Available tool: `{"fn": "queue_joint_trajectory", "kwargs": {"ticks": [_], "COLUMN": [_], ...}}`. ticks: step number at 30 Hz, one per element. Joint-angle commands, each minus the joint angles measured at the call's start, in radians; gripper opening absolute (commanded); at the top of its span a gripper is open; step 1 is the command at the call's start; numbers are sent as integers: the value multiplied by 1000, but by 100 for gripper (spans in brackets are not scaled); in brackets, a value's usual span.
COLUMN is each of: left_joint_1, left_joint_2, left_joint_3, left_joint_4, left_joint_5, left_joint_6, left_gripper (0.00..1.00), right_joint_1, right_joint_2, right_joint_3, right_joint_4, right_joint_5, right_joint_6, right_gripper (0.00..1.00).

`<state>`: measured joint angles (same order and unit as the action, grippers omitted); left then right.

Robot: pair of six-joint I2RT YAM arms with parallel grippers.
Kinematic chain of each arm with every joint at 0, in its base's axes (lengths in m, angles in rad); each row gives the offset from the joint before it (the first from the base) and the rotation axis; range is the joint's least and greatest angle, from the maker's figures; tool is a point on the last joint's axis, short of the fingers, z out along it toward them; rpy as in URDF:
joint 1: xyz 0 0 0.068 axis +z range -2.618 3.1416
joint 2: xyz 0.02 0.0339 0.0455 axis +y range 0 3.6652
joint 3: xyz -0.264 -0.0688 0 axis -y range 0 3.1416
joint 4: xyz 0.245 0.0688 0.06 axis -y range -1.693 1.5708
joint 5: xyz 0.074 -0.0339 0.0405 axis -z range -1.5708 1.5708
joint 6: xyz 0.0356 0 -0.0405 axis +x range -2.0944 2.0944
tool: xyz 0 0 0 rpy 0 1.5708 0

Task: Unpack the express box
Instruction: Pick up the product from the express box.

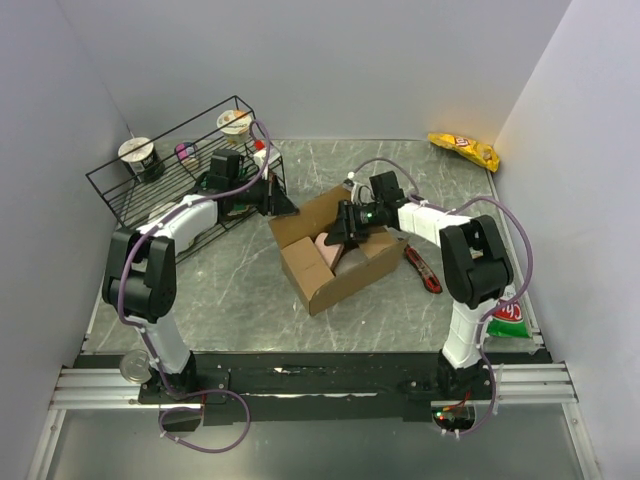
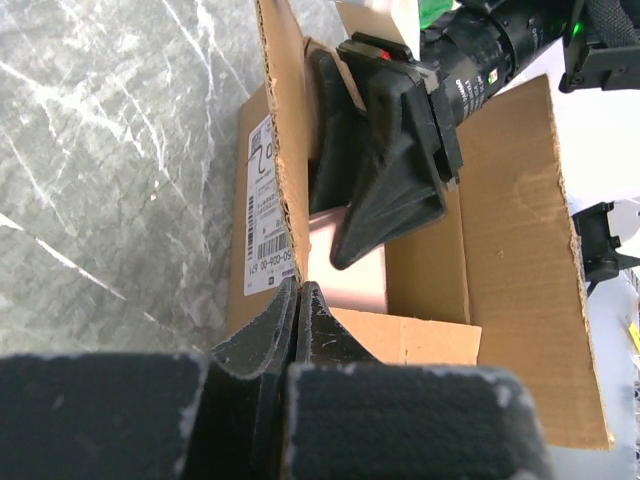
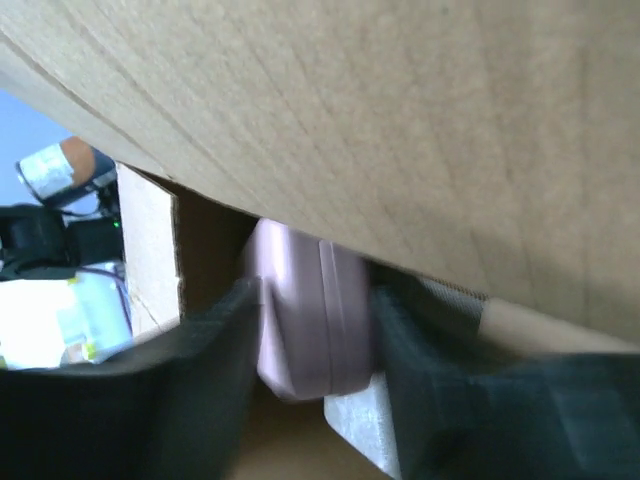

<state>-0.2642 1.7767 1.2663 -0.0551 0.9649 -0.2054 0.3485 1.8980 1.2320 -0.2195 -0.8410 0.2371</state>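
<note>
Box: we are seeing the box (image 1: pixel 350 287) (image 2: pixel 510 250) (image 3: pixel 400 120) sitting mid-table (image 1: pixel 240 290), between the two arms, with its top flaps standing open.
In the box: a pink pack (image 1: pixel 328 248) (image 2: pixel 345 285) (image 3: pixel 305 320) is lying inside, against the left wall. In the right wrist view a pale item is showing just below it, too blurred for us to name.
Label: a printed label (image 2: pixel 262 210) is facing out from the box's side.
Left claw: the left claw (image 1: pixel 280 203) (image 2: pixel 297 290) is closed, pinching the edge of the box's back flap and holding it upright.
Right claw: the right claw (image 1: pixel 338 238) (image 2: pixel 340 258) (image 3: pixel 315 295) is reaching down into the box, with a finger sitting close on each side of the pink pack. We cannot tell whether it is squeezing the pack.
In the way: the held flap is standing right beside the right claw. Another flap is filling the top of the right wrist view, close over the fingers.
Rack: a black rack (image 1: pixel 120 195) is tilting at the far left, with two cups (image 1: pixel 137 153) in it. The left arm is lying across its near end.
Around: a yellow bag (image 1: pixel 463 148) is lying in the far right corner. A red cutter (image 1: pixel 423 269) is lying just right of the box. A green bag (image 1: pixel 508 316) is partly hiding behind the right arm. A round tin (image 1: pixel 133 367) is sitting by the left arm's base.
</note>
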Motion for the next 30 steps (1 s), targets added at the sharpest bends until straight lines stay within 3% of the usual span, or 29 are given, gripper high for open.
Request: {"fn": "queue_joint_trajectory", "kwargs": {"ticks": [1,3,5,9,15,23,24,30], "left_joint_1": [-10,-6,-3,0,10,14,14,13], "left_joint_2": [1,4,0,-14,-69,-172,-178,-243], "left_joint_3": [59,62,61,65,42,27,25,-62], "left_joint_4": [32,29,23,-35,-187,-273,-276,-192], "left_joint_5": [48,46,47,34,-5,-40,-46,-81], "left_joint_6": [-26,-22,-12,56,242,330,330,213], "left_gripper": [1,1,1,1,1,1,1,1], "right_joint_1": [15,4,-11,-87,-265,-525,-528,-530], "right_joint_2": [-23,-95,-175,-284,-347,-275,-252,-113], "right_joint_3": [49,53,69,151,409,365,366,353], "right_joint_4": [-21,-88,-136,-231,-328,-234,-245,-234], "right_joint_5": [-84,-34,-6,36,124,275,319,245], "right_joint_6": [-50,-94,-148,-154,-205,-225,-246,-206], "right_gripper": [24,13,8,6,5,7,7,10]}}
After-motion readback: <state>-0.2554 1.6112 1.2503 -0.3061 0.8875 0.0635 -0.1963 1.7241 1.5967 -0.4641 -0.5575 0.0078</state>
